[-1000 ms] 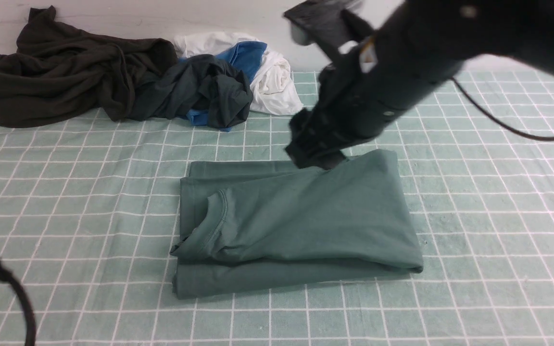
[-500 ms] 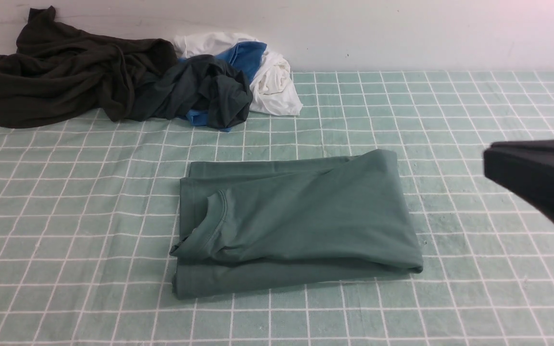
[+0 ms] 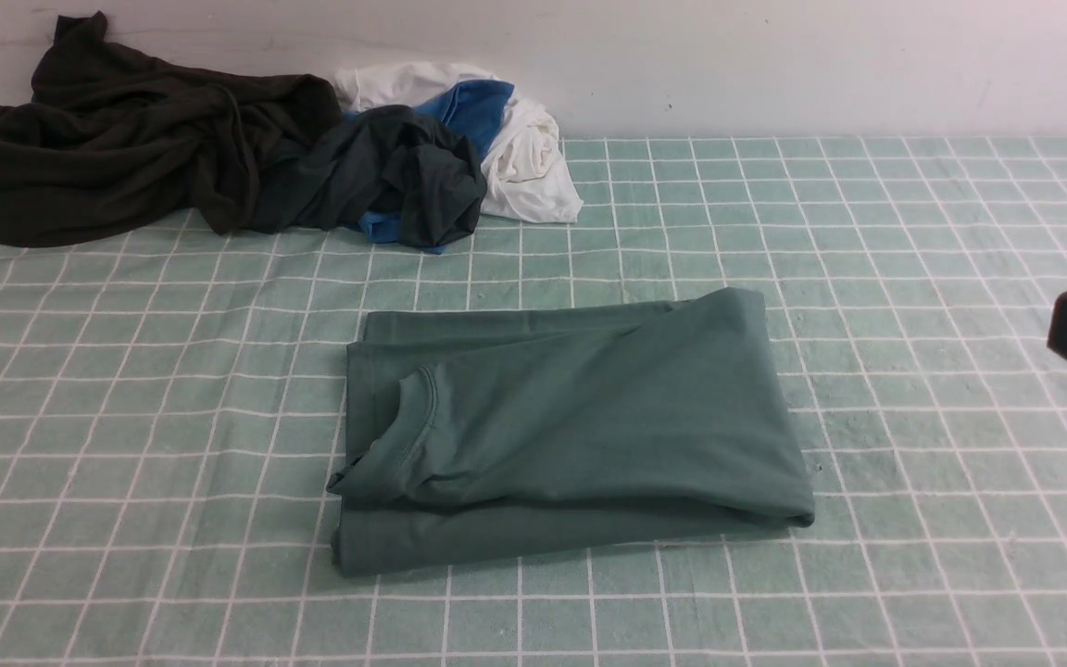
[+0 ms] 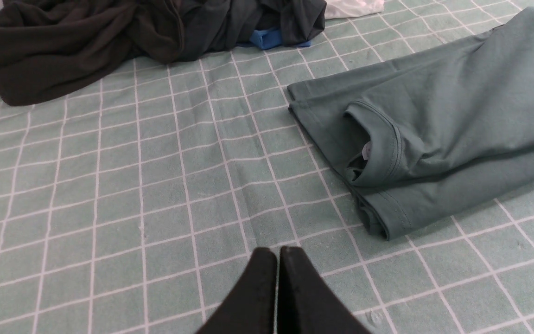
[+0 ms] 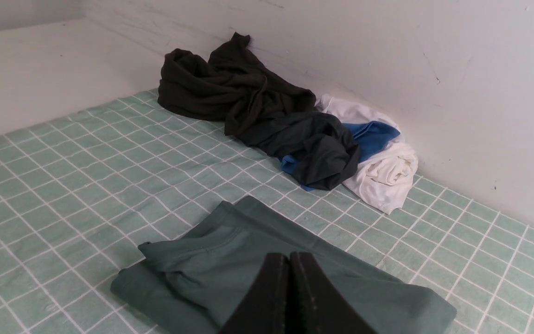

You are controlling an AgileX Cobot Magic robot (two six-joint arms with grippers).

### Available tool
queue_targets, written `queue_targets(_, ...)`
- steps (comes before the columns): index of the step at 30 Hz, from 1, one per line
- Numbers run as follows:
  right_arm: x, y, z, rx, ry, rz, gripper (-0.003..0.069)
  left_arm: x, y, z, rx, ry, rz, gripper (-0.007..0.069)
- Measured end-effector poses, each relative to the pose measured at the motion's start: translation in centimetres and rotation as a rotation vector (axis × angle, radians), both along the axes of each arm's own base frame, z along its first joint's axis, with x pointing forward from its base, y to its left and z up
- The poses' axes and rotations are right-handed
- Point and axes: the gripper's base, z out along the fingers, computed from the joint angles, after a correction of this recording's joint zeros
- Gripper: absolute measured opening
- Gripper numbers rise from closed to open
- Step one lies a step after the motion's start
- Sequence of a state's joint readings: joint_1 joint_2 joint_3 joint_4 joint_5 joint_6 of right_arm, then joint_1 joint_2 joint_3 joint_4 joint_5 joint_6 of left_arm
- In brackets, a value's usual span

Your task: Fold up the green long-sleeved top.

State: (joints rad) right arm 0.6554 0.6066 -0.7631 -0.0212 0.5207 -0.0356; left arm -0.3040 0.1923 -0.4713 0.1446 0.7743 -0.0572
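Centrally on the worktop lay the green long-sleeved top, folded into a flat rectangle with its ribbed neck at nine o'clock, nothing touching it. At eleven o'clock from it, against the wall, we saw a heap: a blackish-olive garment, a darker blackish-green garment, blue cloth and white cloth. Our left gripper hung over bare checked cloth at about eight o'clock from the top, jaws clenched on nothing. Our right gripper hovered off to the right of the top, jaws likewise pressed together and empty.
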Motion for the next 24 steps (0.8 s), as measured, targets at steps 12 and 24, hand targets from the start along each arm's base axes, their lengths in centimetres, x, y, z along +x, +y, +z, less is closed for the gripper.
queue_targets(12,0.0,0.2,-0.5,0.036,0.023,0.007,-0.0014,0.0,0.0,0.0,0.001,0.000,0.000,-0.0003)
queue_targets(24,-1.3,-5.0,-11.1,0.186,-0.128,-0.393,-0.0014,0.0,0.0,0.0,0.003,-0.001,0.000,-0.0003)
